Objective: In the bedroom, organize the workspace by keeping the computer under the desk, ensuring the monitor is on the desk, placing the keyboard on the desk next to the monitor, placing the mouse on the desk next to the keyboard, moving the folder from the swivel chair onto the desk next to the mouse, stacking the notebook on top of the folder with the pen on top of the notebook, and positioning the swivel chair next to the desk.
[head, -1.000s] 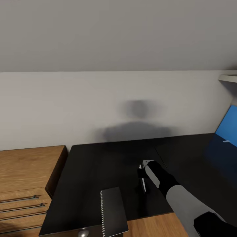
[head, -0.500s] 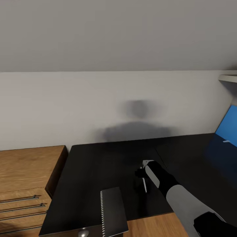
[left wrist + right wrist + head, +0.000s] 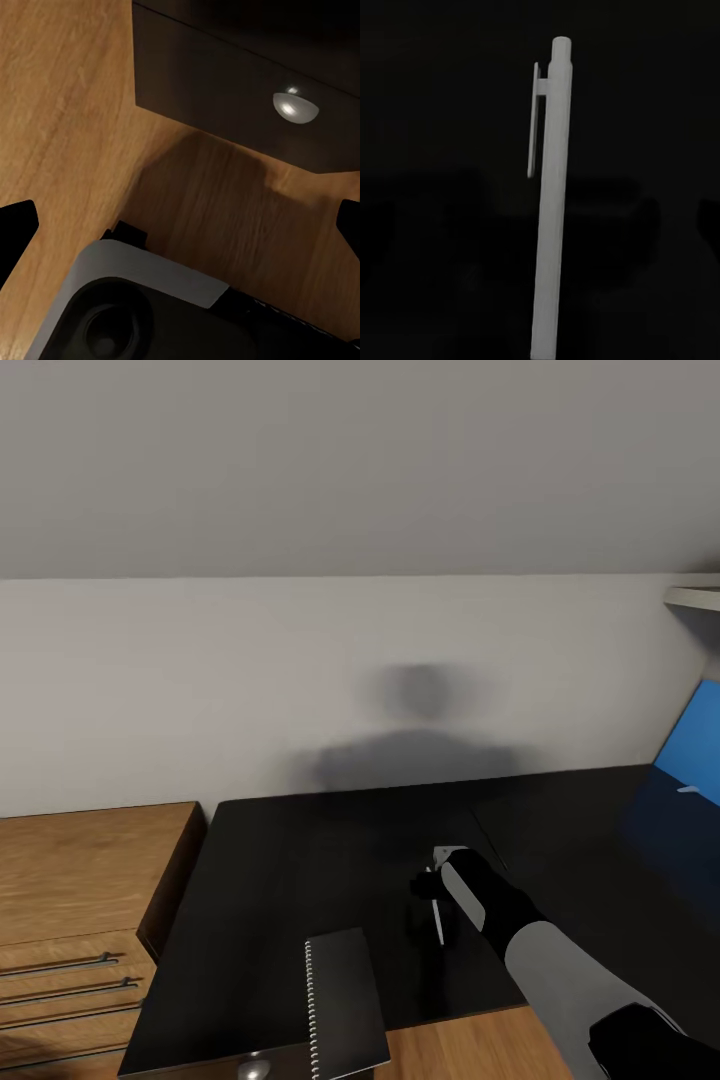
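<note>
Black and glossy, the desk fills the lower middle of the head view, its right end cut off by the frame edge. At the far right a monitor with a blue screen stands on the desk, only its corner in sight. A grey notebook with a toothed spine edge sits at the bottom centre, overhanging the near desk edge; what holds it there I cannot make out. The right gripper hangs low over the desk at lower centre with a white pen at its tip; from its own camera the pen stands out pale against near-total darkness, and the fingers are lost in it, so whether they pinch the pen I cannot tell. The left wrist camera shows black fingertips set wide apart over wood floor. Oak drawers stand at lower left.
</note>
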Tool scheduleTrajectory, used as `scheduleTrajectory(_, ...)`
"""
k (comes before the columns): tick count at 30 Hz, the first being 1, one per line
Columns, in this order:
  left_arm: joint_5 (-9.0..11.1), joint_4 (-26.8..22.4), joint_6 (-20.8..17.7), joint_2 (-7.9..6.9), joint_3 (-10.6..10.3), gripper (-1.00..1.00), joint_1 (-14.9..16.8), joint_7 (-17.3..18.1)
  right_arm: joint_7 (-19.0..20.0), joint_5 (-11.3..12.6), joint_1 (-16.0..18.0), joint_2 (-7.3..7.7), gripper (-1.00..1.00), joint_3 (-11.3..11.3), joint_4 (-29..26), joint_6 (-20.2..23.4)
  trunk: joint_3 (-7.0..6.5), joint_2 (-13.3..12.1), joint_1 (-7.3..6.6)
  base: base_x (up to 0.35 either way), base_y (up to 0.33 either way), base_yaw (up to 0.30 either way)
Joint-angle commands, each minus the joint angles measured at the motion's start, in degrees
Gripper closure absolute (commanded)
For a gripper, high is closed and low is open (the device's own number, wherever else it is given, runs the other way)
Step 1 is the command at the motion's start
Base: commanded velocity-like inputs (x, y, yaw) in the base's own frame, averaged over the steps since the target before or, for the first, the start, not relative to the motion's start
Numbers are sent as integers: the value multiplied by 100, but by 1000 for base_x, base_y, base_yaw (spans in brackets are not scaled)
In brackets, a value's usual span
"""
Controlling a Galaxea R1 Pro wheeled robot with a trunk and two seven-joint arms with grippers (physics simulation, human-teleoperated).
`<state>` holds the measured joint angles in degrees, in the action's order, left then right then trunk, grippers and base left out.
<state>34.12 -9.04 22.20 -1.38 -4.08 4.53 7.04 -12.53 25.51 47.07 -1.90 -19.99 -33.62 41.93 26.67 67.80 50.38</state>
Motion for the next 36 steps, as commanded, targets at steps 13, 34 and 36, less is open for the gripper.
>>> scheduleTrajectory(13, 60, 7, 21, -3, -41, -100, 4, 25, -68, 85, 5, -8, -100, 7, -234, -54, 4, 4, 0, 0, 0, 89)
scheduleTrajectory(34, 60, 7, 21, -3, -41, -100, 4, 25, -48, 63, 4, 6, -100, 10, -154, -486, 3, 4, 0, -215, 22, 15)
scheduleTrajectory(36, 60, 7, 21, -3, -41, -100, 4, 25, -48, 62, 4, 6, -100, 8, -149, -514, 3, 4, 0, -332, 121, 0)
